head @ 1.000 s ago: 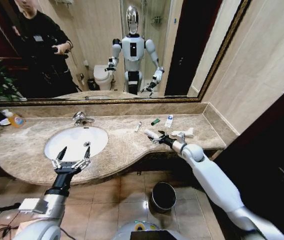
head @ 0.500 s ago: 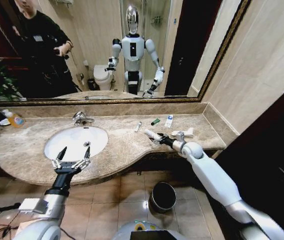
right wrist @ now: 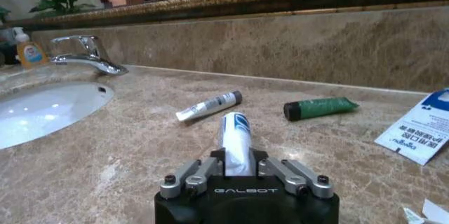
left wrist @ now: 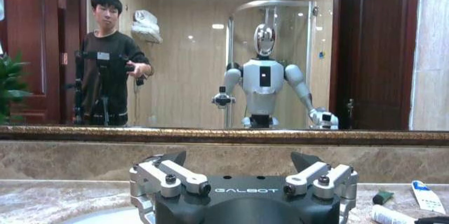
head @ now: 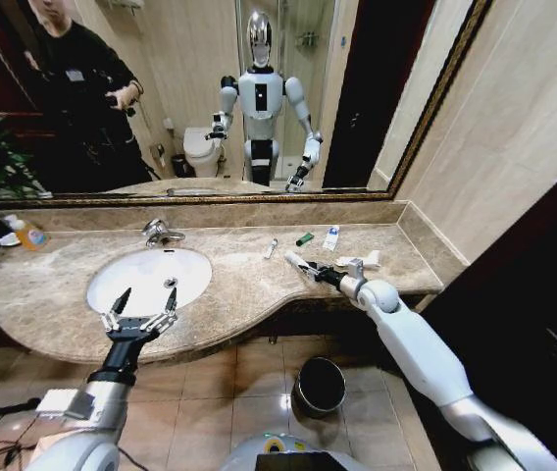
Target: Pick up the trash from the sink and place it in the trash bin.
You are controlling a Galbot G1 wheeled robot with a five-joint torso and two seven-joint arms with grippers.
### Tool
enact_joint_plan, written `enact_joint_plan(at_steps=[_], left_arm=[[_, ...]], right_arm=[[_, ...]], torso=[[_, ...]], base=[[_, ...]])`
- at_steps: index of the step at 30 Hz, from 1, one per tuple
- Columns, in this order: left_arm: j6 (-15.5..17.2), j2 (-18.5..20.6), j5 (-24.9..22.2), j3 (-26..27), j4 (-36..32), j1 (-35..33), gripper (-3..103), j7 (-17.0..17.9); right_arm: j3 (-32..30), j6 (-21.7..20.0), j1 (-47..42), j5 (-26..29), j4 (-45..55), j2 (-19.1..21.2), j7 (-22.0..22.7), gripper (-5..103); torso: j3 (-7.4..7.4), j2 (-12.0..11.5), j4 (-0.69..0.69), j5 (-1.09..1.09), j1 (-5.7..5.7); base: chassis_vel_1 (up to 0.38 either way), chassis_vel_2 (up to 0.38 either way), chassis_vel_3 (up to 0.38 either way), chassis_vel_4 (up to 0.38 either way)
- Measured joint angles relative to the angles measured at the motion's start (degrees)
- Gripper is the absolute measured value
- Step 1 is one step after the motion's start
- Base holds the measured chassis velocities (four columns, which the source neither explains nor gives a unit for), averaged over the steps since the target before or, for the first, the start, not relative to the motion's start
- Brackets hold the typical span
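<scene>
right gripper (right wrist: 237,167): clamped on white tube (right wrist: 236,134), right of sink (head: 149,279) | left gripper (head: 139,312): open, at sink's front rim

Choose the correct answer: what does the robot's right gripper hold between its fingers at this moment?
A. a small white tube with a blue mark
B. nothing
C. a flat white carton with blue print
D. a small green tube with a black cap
A: in the right wrist view the right gripper is shut on the small white tube with a blue mark, while the green tube and the flat white carton lie apart on the beige marble vanity top.
</scene>
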State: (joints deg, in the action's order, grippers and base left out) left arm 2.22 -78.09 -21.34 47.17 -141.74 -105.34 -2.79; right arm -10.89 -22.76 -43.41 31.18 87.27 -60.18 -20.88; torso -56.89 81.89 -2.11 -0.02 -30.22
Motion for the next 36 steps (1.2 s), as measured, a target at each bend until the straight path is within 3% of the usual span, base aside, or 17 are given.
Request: enact_joint_plan(at_steps=[8,16,18,21,27,30,32,35,36], left_arm=[[0.0,0.0,0.0,0.0,0.0,0.0,100,0.0],[0.0,0.0,0.0,0.0,0.0,0.0,100,0.0],[0.0,0.0,0.0,0.0,0.0,0.0,100,0.0],[0.0,0.0,0.0,0.0,0.0,0.0,100,0.0],[0.0,0.0,0.0,0.0,0.0,0.0,100,0.0],[0.0,0.0,0.0,0.0,0.0,0.0,100,0.0],[0.0,0.0,0.0,0.0,0.0,0.0,100,0.0],[0.0,0.0,0.0,0.0,0.0,0.0,100,0.0],[0.0,0.0,0.0,0.0,0.0,0.0,100,0.0]], right_arm=[[-1.4,-0.9,-1.5,1.7,4.1,1.0,2.6,2],[-3.4,-1.3,-4.3,2.6,7.6,2.0,5.0,-2],[-3.7,-1.2,-4.8,2.5,7.7,1.9,5.2,3],[-3.8,-1.0,-5.5,2.0,7.9,1.5,5.7,19],[-3.4,-1.0,-5.4,1.8,8.0,0.9,6.6,35],[-2.7,-1.4,-4.9,1.7,7.9,0.1,7.7,51],[-2.4,-1.5,-4.8,1.6,7.8,-0.1,8.0,51],[-1.3,-1.5,-4.4,0.5,6.9,-1.0,8.7,68],[-1.3,-1.5,-4.4,0.5,6.9,-1.0,8.7,68]], torso=[[-0.01,0.0,0.0,0.01,-0.01],[-0.01,0.0,0.0,0.01,-0.01],[-0.01,0.0,0.01,0.01,0.0],[-0.01,0.0,0.0,0.02,0.0],[-0.01,0.0,0.01,0.02,-0.01],[-0.01,0.0,0.0,0.01,-0.01],[-0.01,0.0,0.0,0.01,-0.01],[-0.01,0.0,0.0,0.02,-0.01],[-0.01,0.0,0.0,0.02,-0.01]], base=[[0.0,0.0,0.0,0.0],[0.0,0.0,0.0,0.0],[0.0,0.0,0.0,0.0],[0.0,0.0,0.0,0.0],[0.0,0.0,0.0,0.0],[0.0,0.0,0.0,0.0],[0.0,0.0,0.0,0.0],[0.0,0.0,0.0,0.0],[0.0,0.0,0.0,0.0]])
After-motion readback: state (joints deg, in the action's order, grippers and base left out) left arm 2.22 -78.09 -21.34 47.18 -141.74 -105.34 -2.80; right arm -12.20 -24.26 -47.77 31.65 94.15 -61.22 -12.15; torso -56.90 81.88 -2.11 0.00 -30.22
